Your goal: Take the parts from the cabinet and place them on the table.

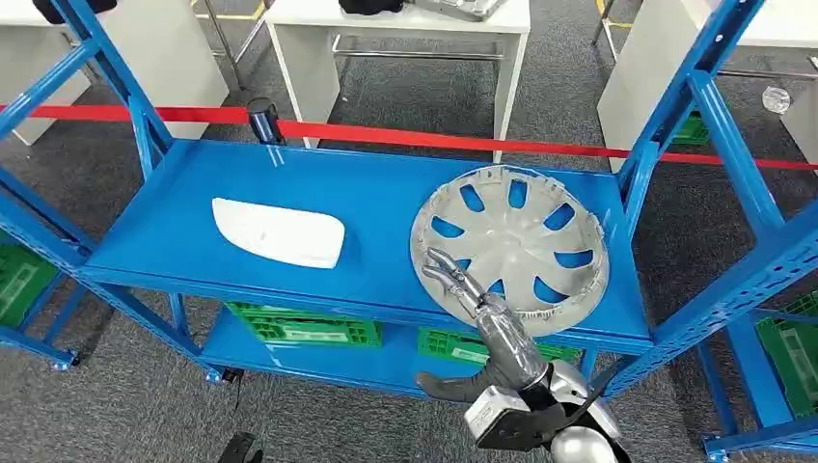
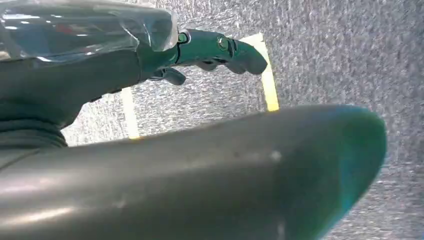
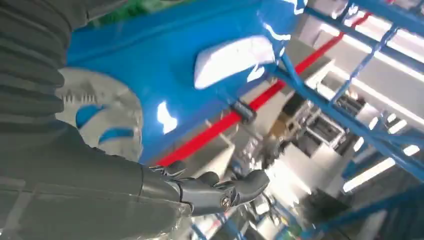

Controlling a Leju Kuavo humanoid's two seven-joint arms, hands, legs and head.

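Wheel cover (image 1: 509, 241) lies flat on the blue shelf (image 1: 376, 183), just ahead of the right hand (image 1: 461, 285), whose spread fingers hold nothing; white part (image 1: 278, 231) lies well left.

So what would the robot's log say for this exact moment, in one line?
stage: reaching | right hand: open, over hubcap rim | white cover: untouched on blue shelf | left hand: holds nothing, above the floor

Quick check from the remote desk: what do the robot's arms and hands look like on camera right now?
The right hand has dark metallic fingers on a silver-grey forearm with black fittings. Its wrist view shows a grey ribbed cover. The left hand has dark grey fingers, a thick grey thumb and a clear glossy casing.
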